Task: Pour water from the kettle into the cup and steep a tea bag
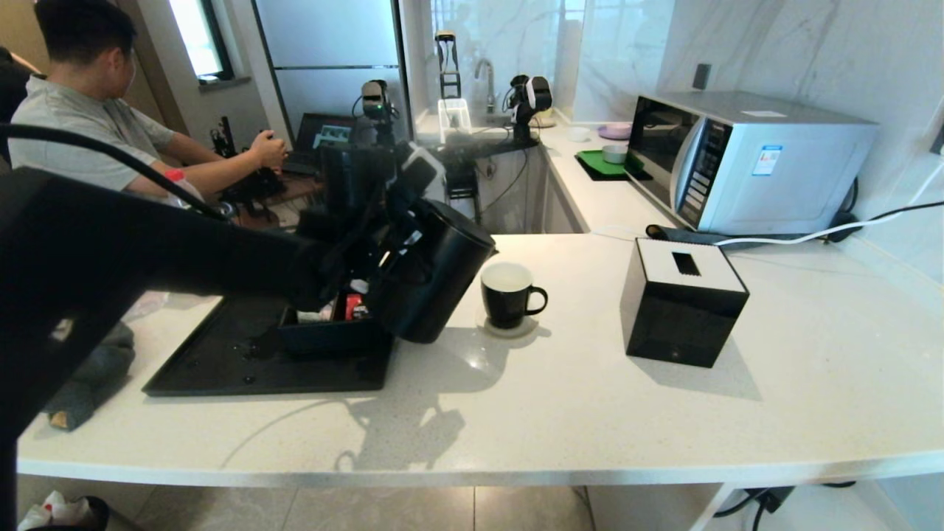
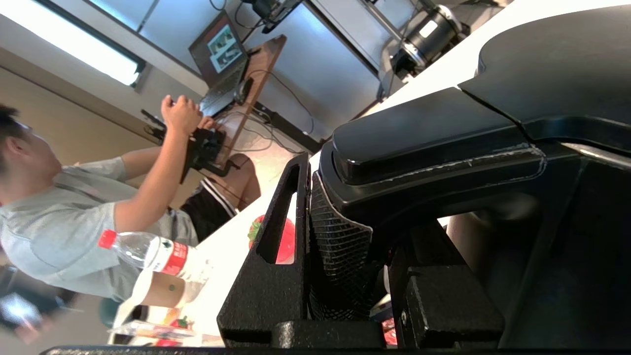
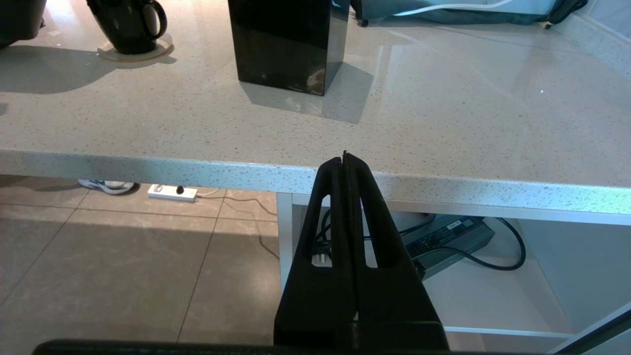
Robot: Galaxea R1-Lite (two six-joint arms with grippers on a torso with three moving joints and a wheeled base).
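The matte black kettle (image 1: 435, 280) hangs tilted over the tray's right edge, its top leaning towards the cup (image 1: 507, 295). My left gripper (image 1: 387, 247) is shut on the kettle's loop handle (image 2: 434, 143), which the mesh finger pad (image 2: 340, 241) presses against. The black mug with its white inside stands on a pale coaster just right of the kettle, also seen as the cup (image 3: 129, 24) in the right wrist view. No stream of water shows. The tea bag is in the small black box on the tray. My right gripper (image 3: 345, 158) is shut and empty, parked below the counter's front edge.
A black tray (image 1: 243, 361) holds a small black box with sachets (image 1: 346, 306). A black tissue box (image 1: 682, 302) stands right of the cup, a microwave (image 1: 745, 158) at the back right. A grey cloth (image 1: 88, 376) lies at the left edge. A person sits beyond the counter.
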